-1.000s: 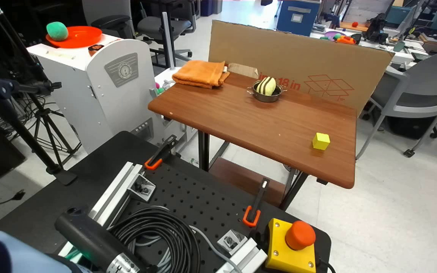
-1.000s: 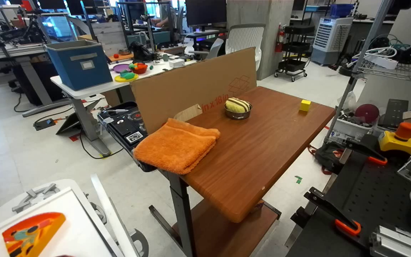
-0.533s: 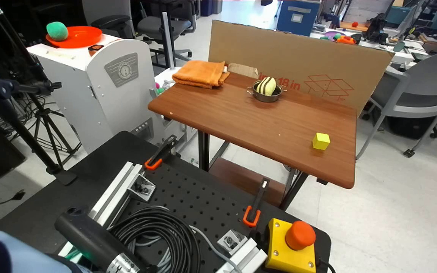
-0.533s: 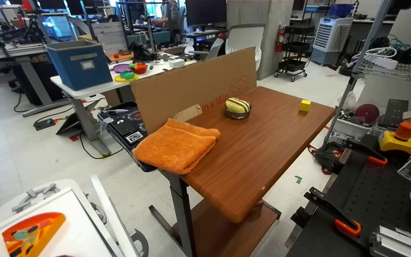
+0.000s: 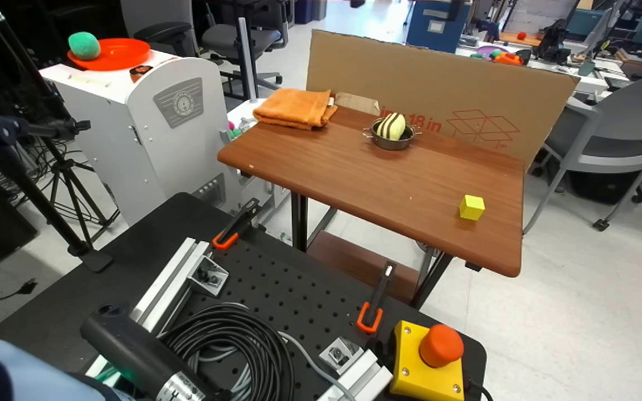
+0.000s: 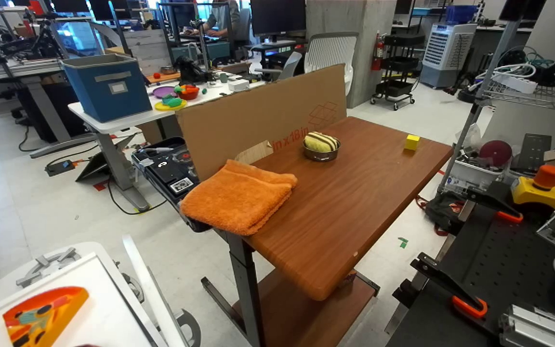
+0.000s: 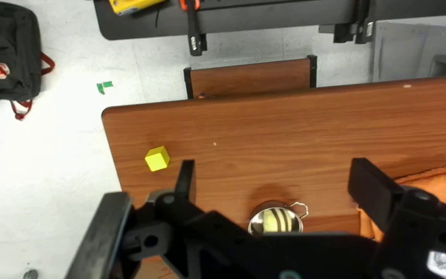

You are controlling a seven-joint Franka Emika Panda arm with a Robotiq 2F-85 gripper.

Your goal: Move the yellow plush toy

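Note:
The yellow plush toy, a small plain yellow cube, sits near one end of the brown table (image 5: 349,167). It shows in both exterior views (image 5: 471,208) (image 6: 411,142) and in the wrist view (image 7: 157,158). My gripper (image 7: 273,161) is open, its fingers (image 7: 374,190) wide apart with nothing between them, high above the table. In the wrist view the toy lies left of the left fingertip, apart from it. In the exterior views only dark parts, apparently of the gripper, show at the top edge.
A small metal pot (image 5: 392,145) holding a yellow-and-black striped object (image 6: 320,142) stands near the cardboard panel (image 6: 258,115) along the table's back. A folded orange cloth (image 6: 239,197) lies at the table's other end. A black bench (image 5: 276,278) with clamps stands in front.
In the exterior views the dark parts at the top edge have shifted and show more now. The toy, the pot and the cloth have not moved.

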